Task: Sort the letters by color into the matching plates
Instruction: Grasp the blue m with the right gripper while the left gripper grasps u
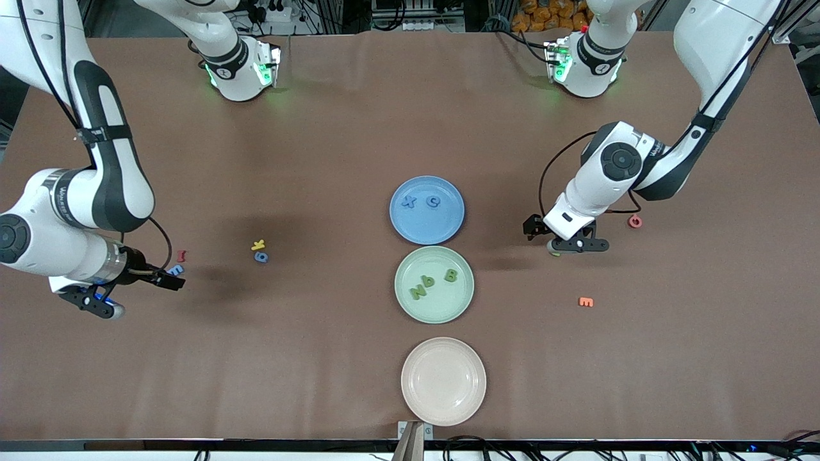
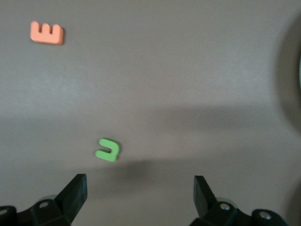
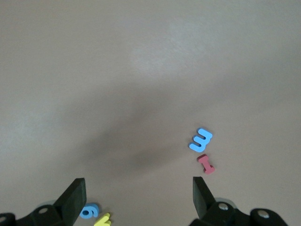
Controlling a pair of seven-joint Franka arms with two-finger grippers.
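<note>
Left hand open-jawed over green letter

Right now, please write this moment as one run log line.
blue plate: two blue letters | green plate: three green letters | left claw: open over green letter | right claw: open, empty

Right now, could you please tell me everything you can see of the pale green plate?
The pale green plate is round and shallow, with a raised rim, and looks like smooth plastic. It sits flat on the brown table, in the middle of a row of three: the blue plate lies farther from the front camera, nearly touching its rim, and the cream plate lies nearer, with a gap. Three darker green letters, N, b and B, rest inside it. Neither tool is over it.
</note>
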